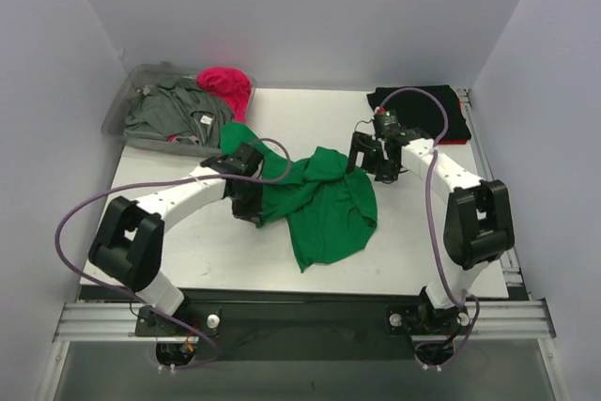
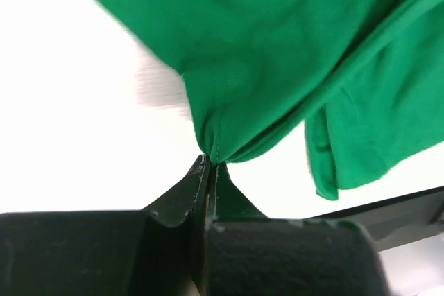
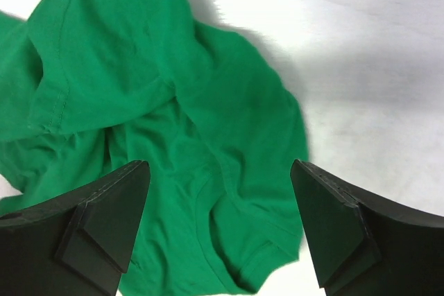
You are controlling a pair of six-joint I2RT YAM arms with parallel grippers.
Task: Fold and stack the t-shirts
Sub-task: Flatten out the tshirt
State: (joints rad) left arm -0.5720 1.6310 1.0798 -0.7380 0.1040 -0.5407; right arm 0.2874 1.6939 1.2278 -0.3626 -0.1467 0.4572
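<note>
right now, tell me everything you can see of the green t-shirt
The green t-shirt is bright green, soft, thin-looking cloth with stitched hems. It lies unfolded and crumpled in heavy folds at the middle of the white table, with a sleeve showing. The left hand is shut on a pinched bit of its edge, and folds run toward the pinch. The right hand hangs open over its other side; whether it touches the cloth cannot be told.
</note>
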